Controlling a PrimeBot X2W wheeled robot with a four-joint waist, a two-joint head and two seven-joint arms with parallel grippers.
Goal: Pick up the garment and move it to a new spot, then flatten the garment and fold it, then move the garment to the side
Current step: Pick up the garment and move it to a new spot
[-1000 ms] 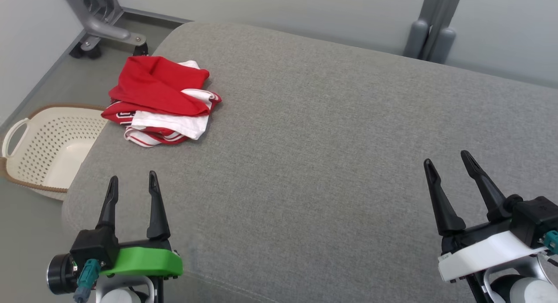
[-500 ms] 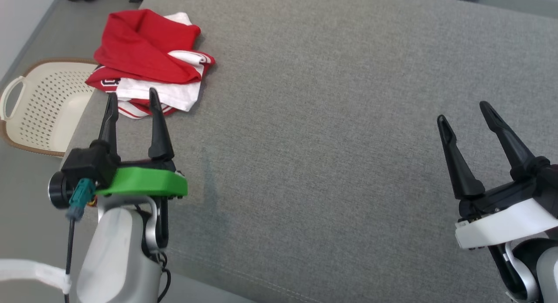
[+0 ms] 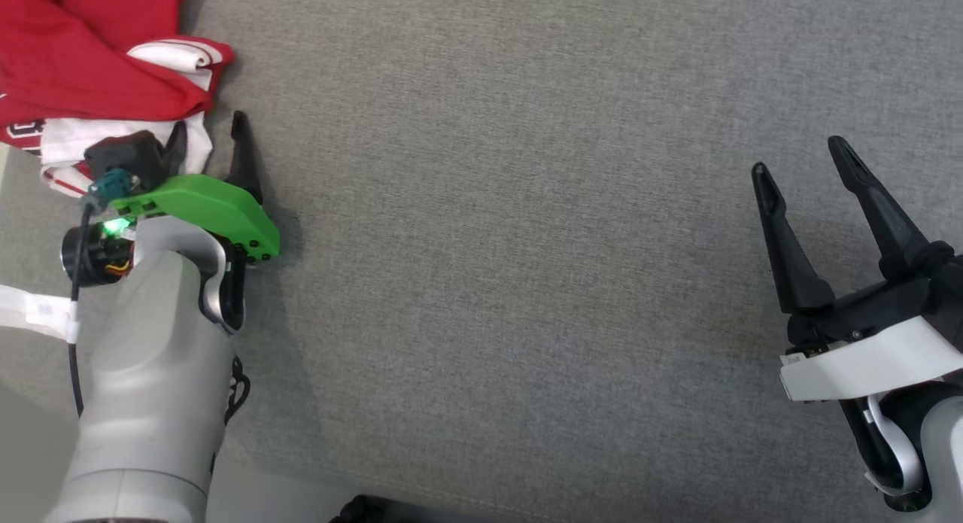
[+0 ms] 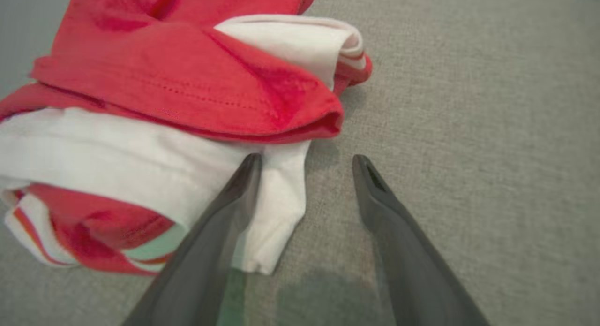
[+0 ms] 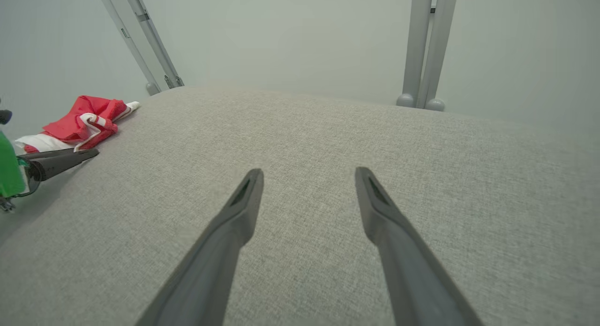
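The left gripper (image 4: 307, 158) is wide open and holds nothing. One finger is over the white edge of the red and white garment (image 4: 187, 82). The other finger is over the gray surface (image 3: 489, 244). The garment lies bunched up on the surface's left side. The right gripper (image 3: 798, 154) is open too, well apart from the garment.

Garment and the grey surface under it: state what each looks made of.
Garment: soft knit cloth, likely cotton jersey, matte red and white; stitched hem and limp folds show it. Grey surface: woven upholstery fabric, matte, coarse visible weave.
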